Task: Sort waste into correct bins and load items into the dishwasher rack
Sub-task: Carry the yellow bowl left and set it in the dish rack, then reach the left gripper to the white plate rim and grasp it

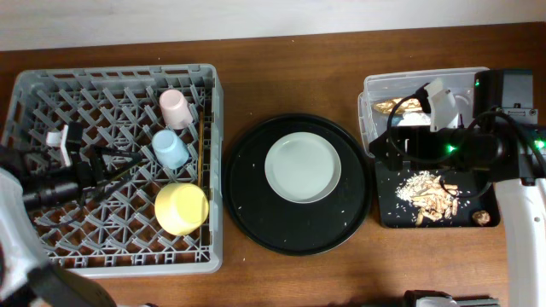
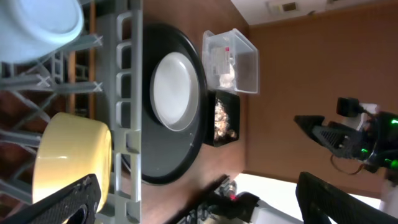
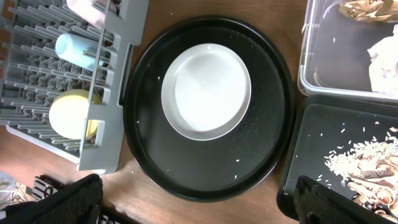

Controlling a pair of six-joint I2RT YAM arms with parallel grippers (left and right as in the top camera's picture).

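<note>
A brown wooden table (image 1: 290,51) carries a grey rack (image 1: 111,256) at left, holding a yellow bowl (image 1: 182,209), a blue cup (image 1: 171,149) and a pink cup (image 1: 175,108). The left gripper (image 2: 198,180) hangs over the rack's lattice, fingers wide apart. A pale plate (image 1: 302,167) sits on a round black tray (image 1: 247,205) at centre. At right, a foil wrapper (image 3: 364,9) and a napkin (image 3: 382,62) lie in a clear tub (image 1: 368,102), and scraps (image 1: 431,194) lie in a shallow black tray (image 1: 392,213). The right gripper (image 3: 199,182) is spread wide.
</note>
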